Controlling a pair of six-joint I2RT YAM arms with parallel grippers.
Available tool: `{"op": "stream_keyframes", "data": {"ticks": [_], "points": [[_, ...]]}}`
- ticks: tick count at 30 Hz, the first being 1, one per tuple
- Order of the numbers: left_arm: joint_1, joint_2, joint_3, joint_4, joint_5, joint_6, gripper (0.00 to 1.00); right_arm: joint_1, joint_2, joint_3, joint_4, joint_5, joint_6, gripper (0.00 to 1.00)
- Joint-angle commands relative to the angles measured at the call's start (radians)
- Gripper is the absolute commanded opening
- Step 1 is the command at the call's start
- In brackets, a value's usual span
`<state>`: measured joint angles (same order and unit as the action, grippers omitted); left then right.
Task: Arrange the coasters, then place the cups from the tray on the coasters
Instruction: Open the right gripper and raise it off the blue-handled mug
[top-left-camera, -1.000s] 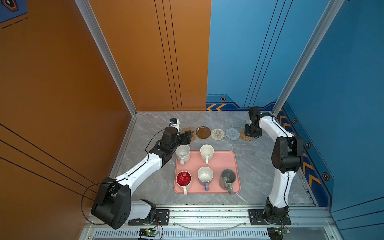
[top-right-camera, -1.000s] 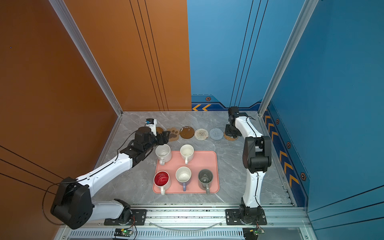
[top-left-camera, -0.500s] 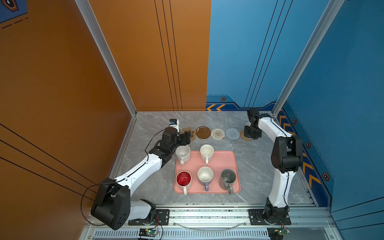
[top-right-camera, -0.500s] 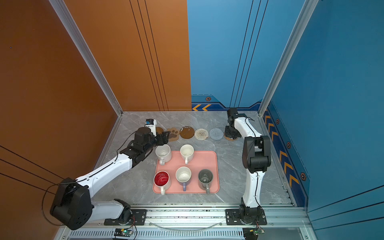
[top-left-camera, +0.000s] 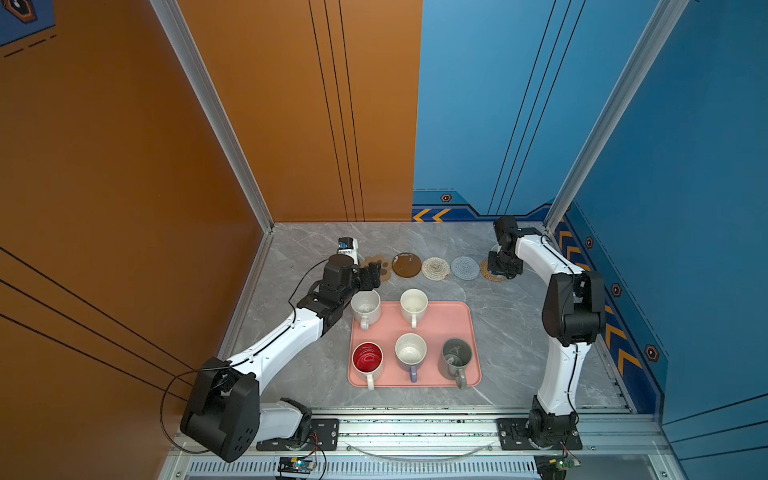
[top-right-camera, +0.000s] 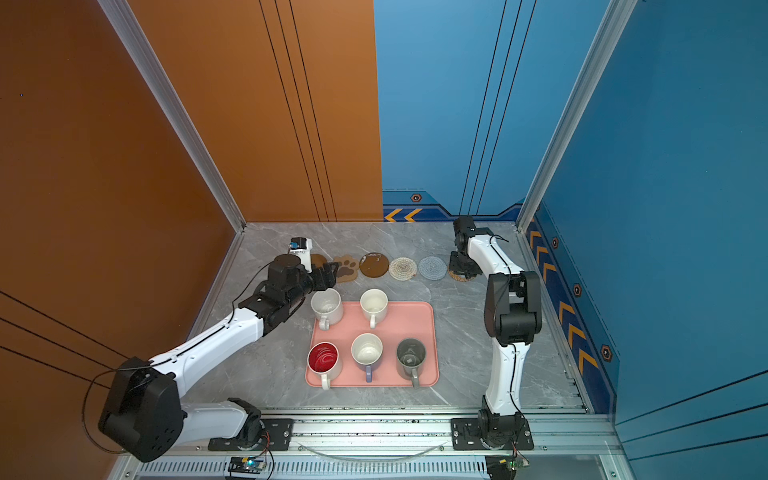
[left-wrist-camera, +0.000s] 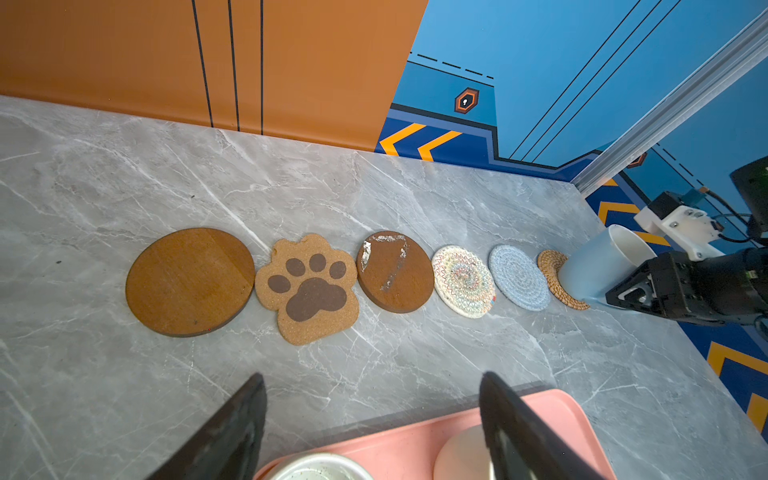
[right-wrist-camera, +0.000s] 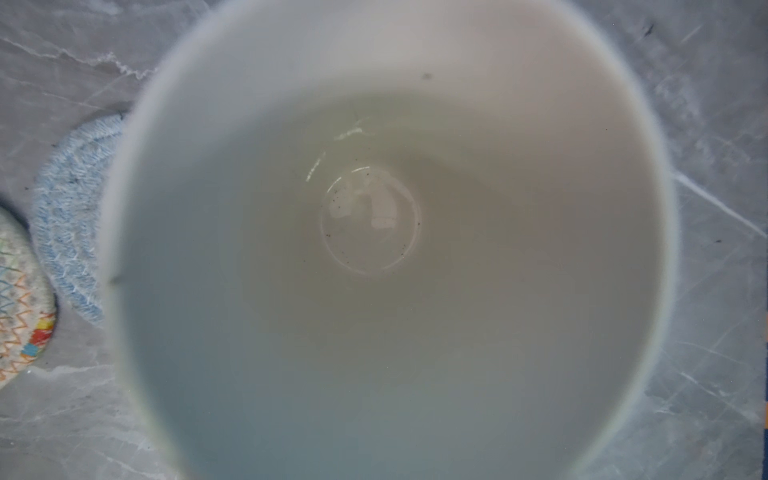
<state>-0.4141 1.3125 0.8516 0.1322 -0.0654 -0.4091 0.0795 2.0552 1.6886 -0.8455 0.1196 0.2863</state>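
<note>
Six coasters lie in one row on the tabletop (top-left-camera: 511, 328) beyond the tray (top-left-camera: 453, 320). From the left arm's side to the right arm's side these are a brown disc (left-wrist-camera: 190, 281), a paw-print coaster (left-wrist-camera: 309, 289), a second brown disc (left-wrist-camera: 395, 271), a cream woven coaster (left-wrist-camera: 462, 281), a blue-grey woven coaster (left-wrist-camera: 518, 277) and a rattan coaster (left-wrist-camera: 550, 270). The light blue cup (left-wrist-camera: 598, 266) stands on the rattan coaster and covers part of it. The right gripper (top-left-camera: 505, 266) is at this cup; whether its fingers are apart or clamped cannot be determined. Five cups stand on the tray. The far row holds a white cup (top-left-camera: 365, 306) and a second white cup (top-left-camera: 414, 301). The near row holds a red-lined cup (top-left-camera: 368, 358), a lavender cup (top-left-camera: 410, 349) and a grey cup (top-left-camera: 457, 353). The left gripper (left-wrist-camera: 372, 382) hovers at the tray's far left corner, just beside the white cup, with its fingers (left-wrist-camera: 245, 419) apart.
</note>
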Motion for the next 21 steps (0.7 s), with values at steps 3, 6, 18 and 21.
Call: {"op": "stream_keyframes", "data": {"ticks": [3, 6, 18, 21], "points": [[0.01, -0.029, -0.013, 0.008, 0.012, 0.003, 0.81, 0.008, -0.034, -0.028, 0.013, 0.03, -0.001, 0.4], [0.01, -0.033, -0.013, 0.009, 0.013, 0.004, 0.81, 0.009, -0.066, -0.047, 0.013, 0.031, 0.003, 0.45], [0.009, -0.047, -0.006, -0.012, 0.028, 0.012, 0.82, 0.053, -0.433, -0.283, 0.117, 0.092, 0.094, 0.58], [0.006, -0.039, 0.058, -0.124, 0.031, 0.039, 0.82, 0.132, -0.575, -0.401, 0.194, 0.174, 0.152, 0.6]]}}
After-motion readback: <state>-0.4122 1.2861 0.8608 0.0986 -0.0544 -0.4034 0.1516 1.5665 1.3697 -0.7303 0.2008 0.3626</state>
